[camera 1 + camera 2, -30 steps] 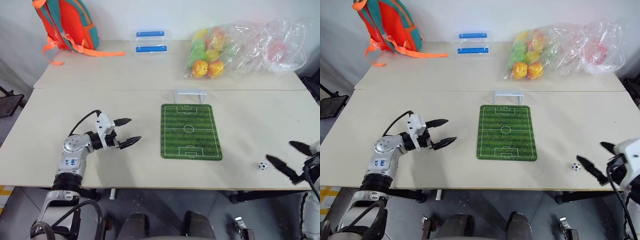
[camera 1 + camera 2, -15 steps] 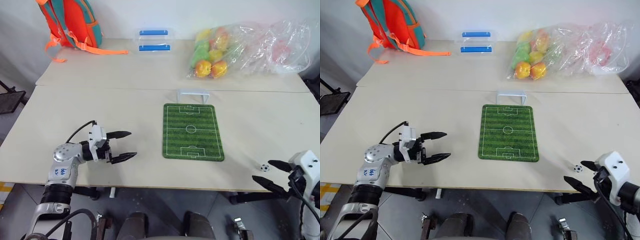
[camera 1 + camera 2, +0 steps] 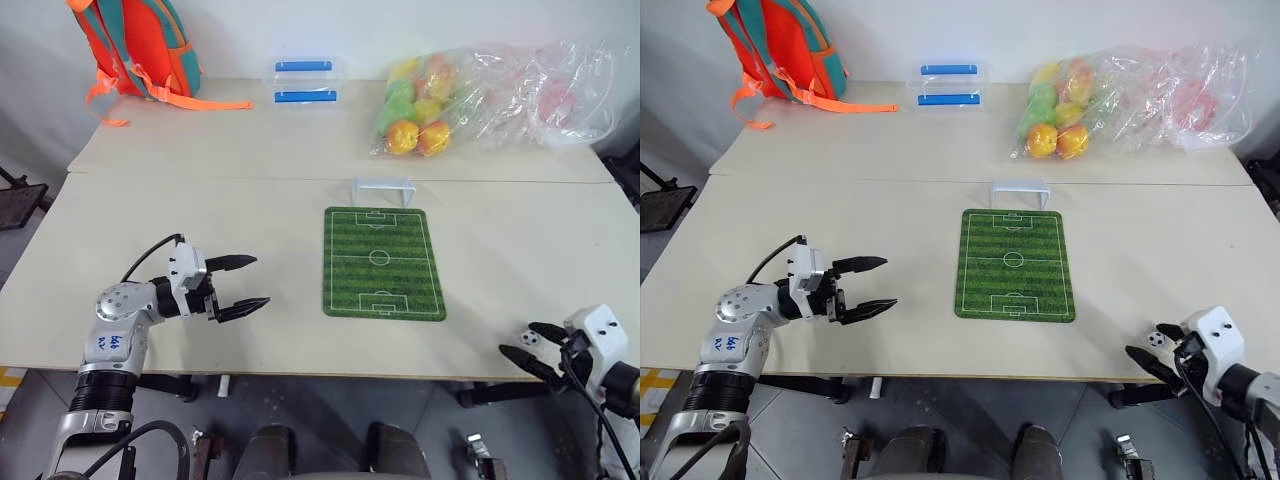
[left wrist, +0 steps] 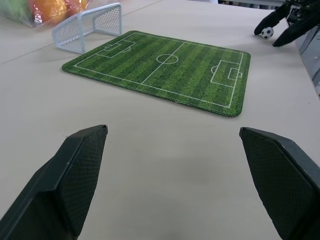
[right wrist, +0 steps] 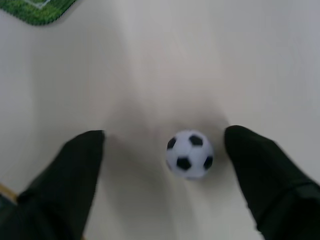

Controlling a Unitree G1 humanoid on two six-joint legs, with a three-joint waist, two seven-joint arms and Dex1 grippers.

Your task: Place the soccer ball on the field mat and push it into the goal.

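The right gripper (image 3: 1158, 350) sits low at the near right corner of the worktop (image 3: 200, 200), its two black fingers (image 5: 75, 170) spread apart with the soccer ball (image 5: 190, 154) lying on the bare surface between them. In the right wrist view the ball is nearer one finger than the other, and a gap shows on both sides, so nothing is gripped; the ball rests on the worktop untouched as far as can be seen

From that gripper the field mat (image 3: 383, 262) lies farther in on the worktop and off toward the robot's left, well apart from the ball. The goal (image 3: 382, 189) stands just beyond the mat's far short edge, farther still from the gripper

The left gripper (image 3: 243, 282) hangs over the near left part of the worktop with its fingers wide apart and nothing between them, pointing across toward the mat, which lies well apart from it on its right. The left wrist view shows the mat, the goal at its far end, and the right gripper with the ball in the distance

Far beyond both grippers, along the back of the worktop, are an orange and teal backpack (image 3: 135, 45), two clear boxes with blue lids (image 3: 302, 80) and a clear bag of colourful fruit (image 3: 480, 90)
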